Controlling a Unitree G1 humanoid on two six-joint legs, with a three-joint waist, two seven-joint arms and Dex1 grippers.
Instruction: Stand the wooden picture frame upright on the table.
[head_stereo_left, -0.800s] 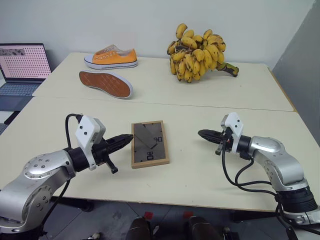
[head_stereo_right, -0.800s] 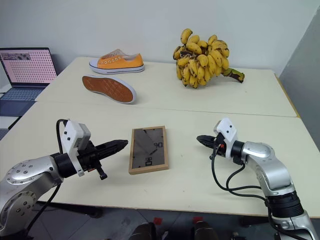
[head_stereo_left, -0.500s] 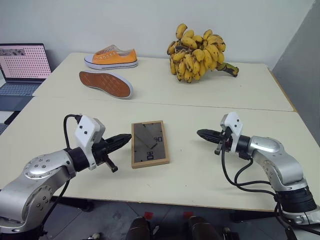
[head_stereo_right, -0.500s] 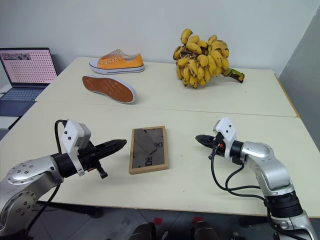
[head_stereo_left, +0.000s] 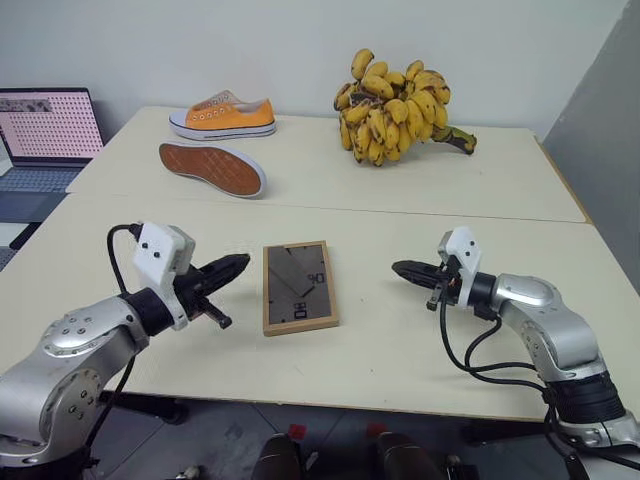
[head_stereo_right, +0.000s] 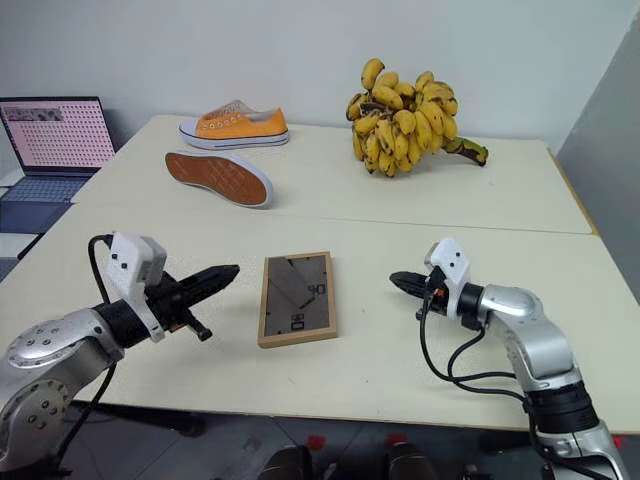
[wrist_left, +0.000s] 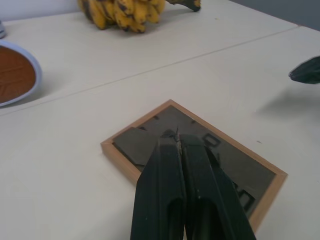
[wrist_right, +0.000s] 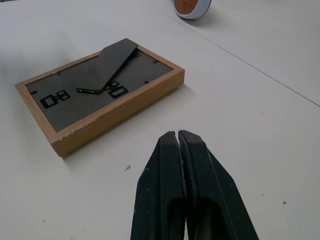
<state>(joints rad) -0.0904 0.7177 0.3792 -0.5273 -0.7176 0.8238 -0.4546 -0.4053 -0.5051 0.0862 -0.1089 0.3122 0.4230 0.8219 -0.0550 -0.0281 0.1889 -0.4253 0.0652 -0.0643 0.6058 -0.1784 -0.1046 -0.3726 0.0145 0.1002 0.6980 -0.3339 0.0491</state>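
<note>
The wooden picture frame (head_stereo_left: 298, 286) lies flat, back side up, in the lower middle of the picture on the table (head_stereo_left: 400, 190). Its long side runs up and down. The left gripper (head_stereo_left: 238, 264), closed and empty, is nearer; the right gripper (head_stereo_left: 398, 268), closed too, is farther.

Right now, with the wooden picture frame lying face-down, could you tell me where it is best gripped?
Probably across the two long wooden rails of the wooden picture frame, coming from above. It lies flat on the table with its dark back up, so the raised rim offers parallel edges; the fold-out stand looks too thin to hold.
</note>
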